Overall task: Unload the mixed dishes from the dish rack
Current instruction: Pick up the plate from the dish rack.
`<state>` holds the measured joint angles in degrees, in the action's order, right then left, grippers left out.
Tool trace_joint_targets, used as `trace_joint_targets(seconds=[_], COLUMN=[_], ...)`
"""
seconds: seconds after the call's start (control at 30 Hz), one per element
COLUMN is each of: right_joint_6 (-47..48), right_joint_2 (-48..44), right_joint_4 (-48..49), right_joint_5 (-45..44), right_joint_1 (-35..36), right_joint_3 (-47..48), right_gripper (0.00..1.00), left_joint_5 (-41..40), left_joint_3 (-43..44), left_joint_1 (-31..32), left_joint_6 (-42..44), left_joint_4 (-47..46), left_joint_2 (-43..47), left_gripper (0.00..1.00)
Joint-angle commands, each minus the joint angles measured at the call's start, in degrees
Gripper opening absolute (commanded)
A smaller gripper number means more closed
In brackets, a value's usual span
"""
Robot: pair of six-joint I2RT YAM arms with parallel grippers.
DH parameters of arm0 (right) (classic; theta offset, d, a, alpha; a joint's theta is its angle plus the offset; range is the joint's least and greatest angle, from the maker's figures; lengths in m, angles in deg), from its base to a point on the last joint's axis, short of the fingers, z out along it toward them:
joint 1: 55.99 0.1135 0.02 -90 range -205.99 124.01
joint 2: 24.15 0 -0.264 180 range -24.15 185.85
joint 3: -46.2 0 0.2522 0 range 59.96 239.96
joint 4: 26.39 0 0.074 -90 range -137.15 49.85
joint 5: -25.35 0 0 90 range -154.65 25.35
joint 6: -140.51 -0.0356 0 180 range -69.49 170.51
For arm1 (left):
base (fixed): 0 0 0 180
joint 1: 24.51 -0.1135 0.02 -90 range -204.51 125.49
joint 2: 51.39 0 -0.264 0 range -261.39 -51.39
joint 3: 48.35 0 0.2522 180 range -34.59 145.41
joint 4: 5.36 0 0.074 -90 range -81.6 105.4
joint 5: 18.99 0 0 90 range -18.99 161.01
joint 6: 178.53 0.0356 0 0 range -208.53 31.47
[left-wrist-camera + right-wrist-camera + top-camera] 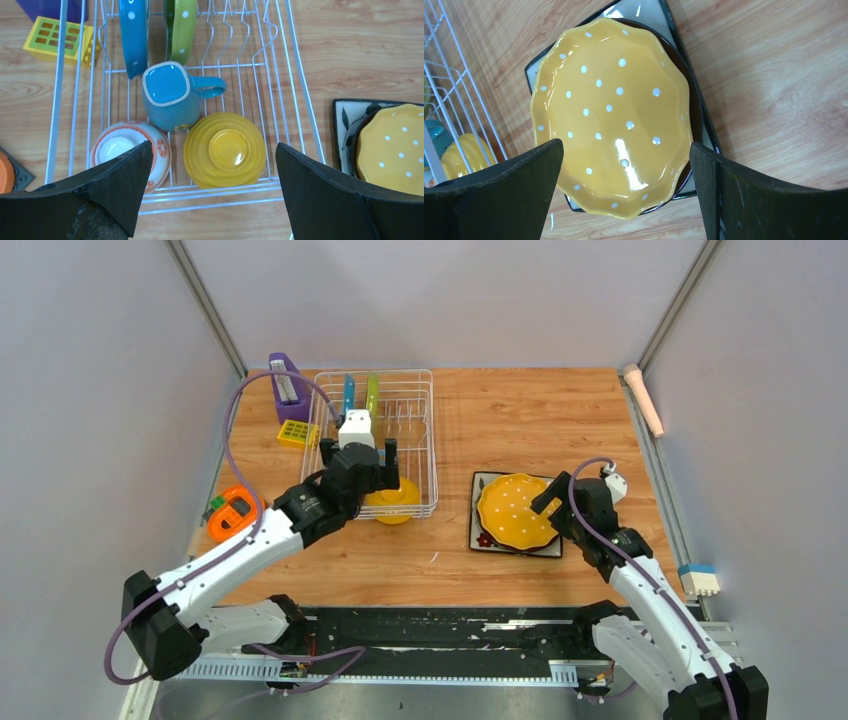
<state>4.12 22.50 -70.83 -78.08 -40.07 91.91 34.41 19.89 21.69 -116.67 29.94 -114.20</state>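
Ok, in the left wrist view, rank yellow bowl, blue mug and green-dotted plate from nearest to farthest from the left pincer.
1. Yellow bowl, front, centre.
2. Blue mug, middle row, just behind.
3. Green-dotted plate, upright at the back.

My left end effector (212, 146) and right end effector (626, 144) are black. The dish rack (298, 85) is white wire. The blue plate (134, 35), green plate (182, 27) and yellow plate (611, 115) all carry white dots. The mug (167, 97) is blue-grey and the yellow bowl (224, 149) is plain. The patterned bowl (125, 145) is white with red-orange flowers. The square plate (345, 120) is black-rimmed, with dark leaves on white. The tabletop (520, 410) is light wood grain.
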Motion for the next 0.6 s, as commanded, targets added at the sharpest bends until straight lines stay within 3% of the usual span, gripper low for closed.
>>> trace_joint_targets(seconds=[0.0,0.37,0.57], right_joint_6=[2.7,3.0,3.3], right_joint_2=[-2.2,-5.3,-5.4], right_joint_4=[4.3,5.8,5.9], right_joint_5=[2.7,4.0,4.6], right_joint_1=[-0.2,-0.2,-0.1], right_joint_3=[-1.3,-3.3,-3.5], right_gripper=[1.0,1.0,1.0], left_joint_5=[5.6,20.9,21.4], left_joint_3=[5.5,21.1,35.3], left_joint_1=[-5.0,-18.0,-21.2], left_joint_6=[3.8,10.4,16.2], left_joint_4=[-5.3,-9.2,-4.1], left_joint_2=[-3.9,-23.5,-36.1], left_gripper=[1.0,0.98,0.83])
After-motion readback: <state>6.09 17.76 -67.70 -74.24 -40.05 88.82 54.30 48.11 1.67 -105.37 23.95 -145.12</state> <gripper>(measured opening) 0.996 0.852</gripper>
